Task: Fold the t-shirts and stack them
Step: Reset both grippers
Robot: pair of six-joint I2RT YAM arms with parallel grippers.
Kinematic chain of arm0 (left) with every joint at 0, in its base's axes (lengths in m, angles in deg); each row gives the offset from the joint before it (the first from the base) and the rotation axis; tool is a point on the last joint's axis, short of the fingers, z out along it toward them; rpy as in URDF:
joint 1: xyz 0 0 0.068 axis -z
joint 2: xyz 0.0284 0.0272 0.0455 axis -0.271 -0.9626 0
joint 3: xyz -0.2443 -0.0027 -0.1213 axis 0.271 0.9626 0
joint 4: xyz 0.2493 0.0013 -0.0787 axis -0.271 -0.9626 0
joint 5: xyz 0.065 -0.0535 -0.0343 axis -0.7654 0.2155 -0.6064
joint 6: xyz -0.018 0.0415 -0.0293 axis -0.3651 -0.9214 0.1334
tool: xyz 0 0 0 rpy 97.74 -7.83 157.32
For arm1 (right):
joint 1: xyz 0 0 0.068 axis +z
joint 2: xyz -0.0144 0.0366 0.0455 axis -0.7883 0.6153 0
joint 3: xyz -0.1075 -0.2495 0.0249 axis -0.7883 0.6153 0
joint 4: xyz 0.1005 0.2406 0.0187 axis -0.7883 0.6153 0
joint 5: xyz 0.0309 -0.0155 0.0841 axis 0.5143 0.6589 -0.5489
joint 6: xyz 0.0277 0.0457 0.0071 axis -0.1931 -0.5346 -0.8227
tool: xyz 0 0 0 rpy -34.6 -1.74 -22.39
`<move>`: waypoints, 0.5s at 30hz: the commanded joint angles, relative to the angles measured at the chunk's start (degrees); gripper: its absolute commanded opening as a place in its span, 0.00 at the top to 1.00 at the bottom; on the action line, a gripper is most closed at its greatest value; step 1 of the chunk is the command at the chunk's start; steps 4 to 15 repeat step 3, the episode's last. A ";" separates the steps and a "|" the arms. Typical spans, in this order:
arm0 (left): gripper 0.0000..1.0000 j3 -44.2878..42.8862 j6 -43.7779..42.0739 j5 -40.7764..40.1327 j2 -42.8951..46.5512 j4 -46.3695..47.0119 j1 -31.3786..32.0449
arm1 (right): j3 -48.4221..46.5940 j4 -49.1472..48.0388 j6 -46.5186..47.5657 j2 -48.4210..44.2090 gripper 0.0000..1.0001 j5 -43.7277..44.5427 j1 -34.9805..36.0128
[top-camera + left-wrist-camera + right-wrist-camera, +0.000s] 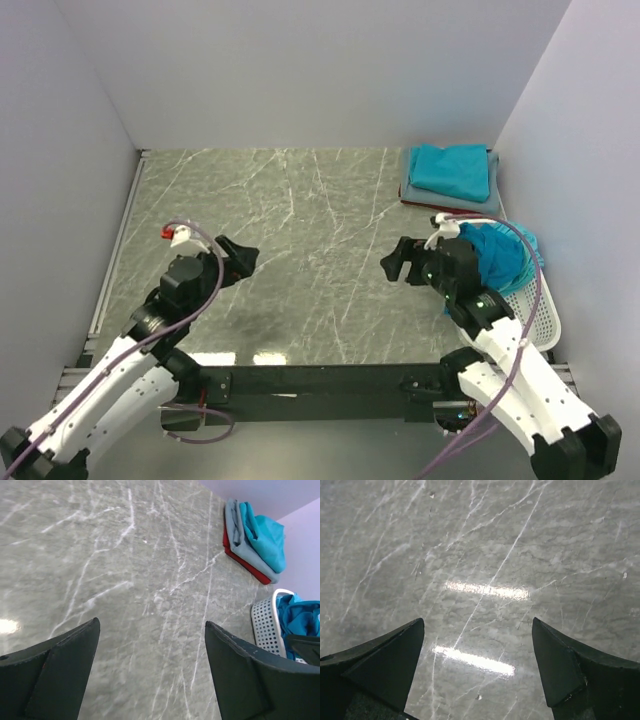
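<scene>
The left pincer [238, 256] and right pincer [393, 260] hung released, holding nothing, above the marble tabletop [300, 200]. Far beyond the right pincer lay a folded stack of t-shirts [450, 172], teal over grey-blue over red. Just behind that pincer, crumpled teal t-shirts [502, 255] filled a white basket [538, 318]. The work seemed between shirts; next, a pincer would need to reach into the basket.

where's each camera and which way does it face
Top external: above, behind the arms, looking down on the table; both arms show.
Left wrist: on left arm, facing forward-right at folded t-shirts and basket; own fingers show.
Right wrist: on right arm, facing down at the table; own fingers show.
Shared: top and left wrist both see folded t-shirts and basket.
</scene>
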 commanded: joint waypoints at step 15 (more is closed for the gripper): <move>0.05 -3.86 0.30 -4.75 6.36 -9.22 0.71 | -3.27 4.76 0.00 -1.97 0.05 4.24 0.45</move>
